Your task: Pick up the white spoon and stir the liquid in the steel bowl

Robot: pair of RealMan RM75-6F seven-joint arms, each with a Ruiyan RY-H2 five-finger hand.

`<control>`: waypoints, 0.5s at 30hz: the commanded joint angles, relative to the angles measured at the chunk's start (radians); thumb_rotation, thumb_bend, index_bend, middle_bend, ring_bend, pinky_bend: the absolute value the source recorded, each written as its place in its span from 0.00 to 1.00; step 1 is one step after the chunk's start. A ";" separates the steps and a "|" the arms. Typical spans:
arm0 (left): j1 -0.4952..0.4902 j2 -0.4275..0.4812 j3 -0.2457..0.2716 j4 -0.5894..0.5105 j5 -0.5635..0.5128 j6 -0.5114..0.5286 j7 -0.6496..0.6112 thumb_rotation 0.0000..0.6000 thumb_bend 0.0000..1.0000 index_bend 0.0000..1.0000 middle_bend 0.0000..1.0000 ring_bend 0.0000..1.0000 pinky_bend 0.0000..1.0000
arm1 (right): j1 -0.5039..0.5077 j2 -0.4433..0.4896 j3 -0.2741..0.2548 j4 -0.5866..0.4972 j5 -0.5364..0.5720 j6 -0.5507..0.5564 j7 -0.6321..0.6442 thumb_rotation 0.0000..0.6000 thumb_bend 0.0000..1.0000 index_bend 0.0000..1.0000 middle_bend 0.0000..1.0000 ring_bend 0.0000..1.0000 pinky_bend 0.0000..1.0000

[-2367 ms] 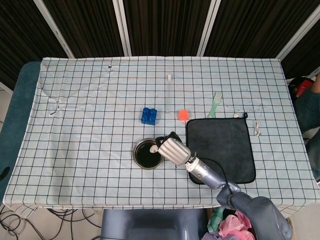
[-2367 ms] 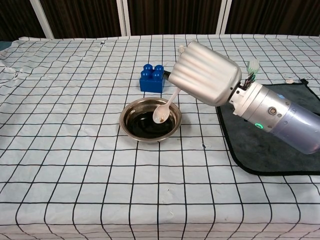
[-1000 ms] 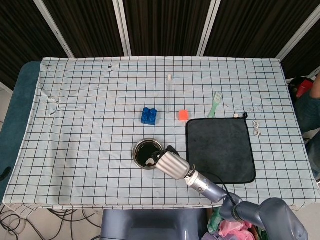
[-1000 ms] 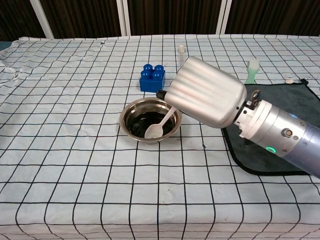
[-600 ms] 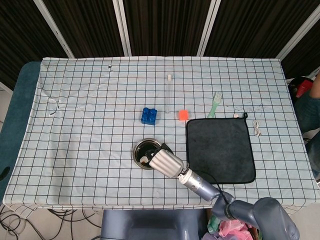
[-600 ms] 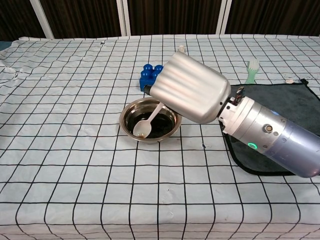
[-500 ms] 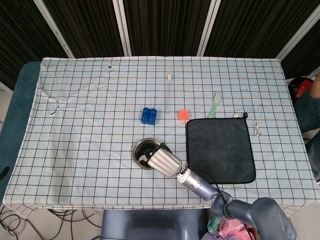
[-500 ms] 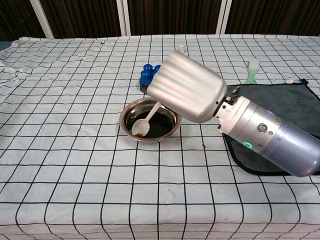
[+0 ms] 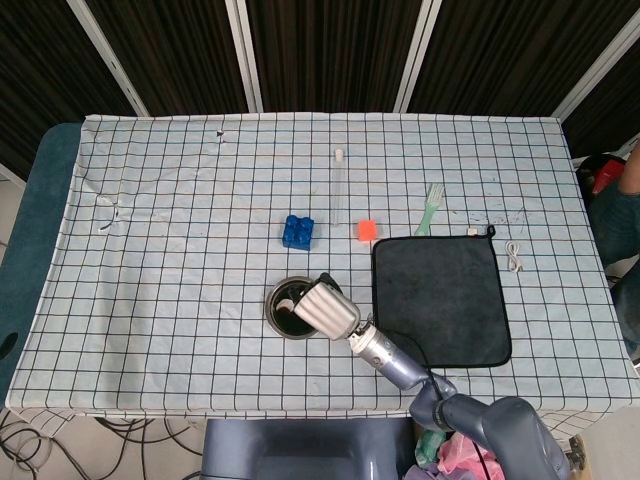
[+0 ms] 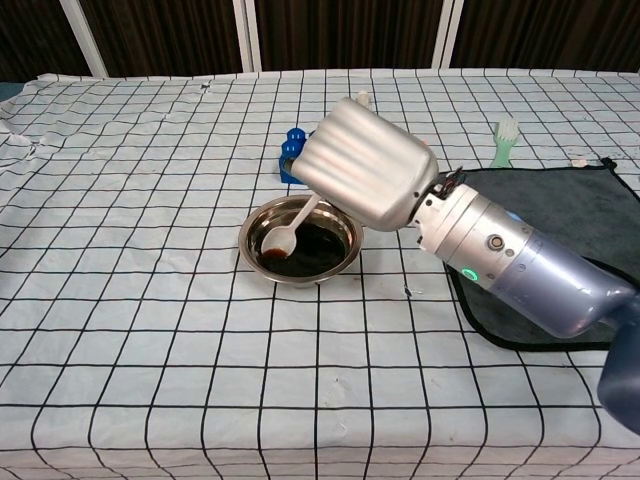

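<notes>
A small steel bowl (image 10: 334, 264) (image 9: 276, 322) of dark liquid stands on the checked cloth near the table's front. My right hand (image 10: 365, 178) (image 9: 328, 309) hovers just right of it, back toward the cameras, gripping the handle of the white spoon (image 10: 285, 234) (image 9: 288, 306). The spoon slants down to the left, and its scoop lies in the liquid at the bowl's left side, carrying a little dark liquid. How the fingers wrap the handle is hidden behind the hand. My left hand appears in neither view.
A blue brick (image 9: 297, 231) (image 10: 291, 160) sits just behind the bowl, partly hidden by my hand in the chest view. A dark cloth mat (image 9: 440, 296) lies to the right, with an orange cube (image 9: 366, 230), a green brush (image 9: 431, 206), a clear tube (image 9: 339, 185) and a white cable (image 9: 514, 257) beyond.
My right hand has swung left and a little toward me, sweeping the spoon's scoop from the bowl's right side round the front to its left side.
</notes>
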 commanded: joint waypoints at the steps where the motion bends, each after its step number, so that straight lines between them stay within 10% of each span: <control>1: 0.000 0.000 -0.001 0.000 -0.002 0.000 0.001 1.00 0.19 0.11 0.01 0.00 0.00 | 0.007 -0.015 0.010 0.039 0.014 -0.003 0.014 1.00 0.40 0.73 0.91 1.00 1.00; 15: -0.001 -0.004 -0.002 -0.001 -0.006 -0.002 0.011 1.00 0.19 0.11 0.01 0.00 0.00 | 0.001 -0.022 -0.006 0.125 0.029 0.012 0.049 1.00 0.41 0.73 0.91 1.00 1.00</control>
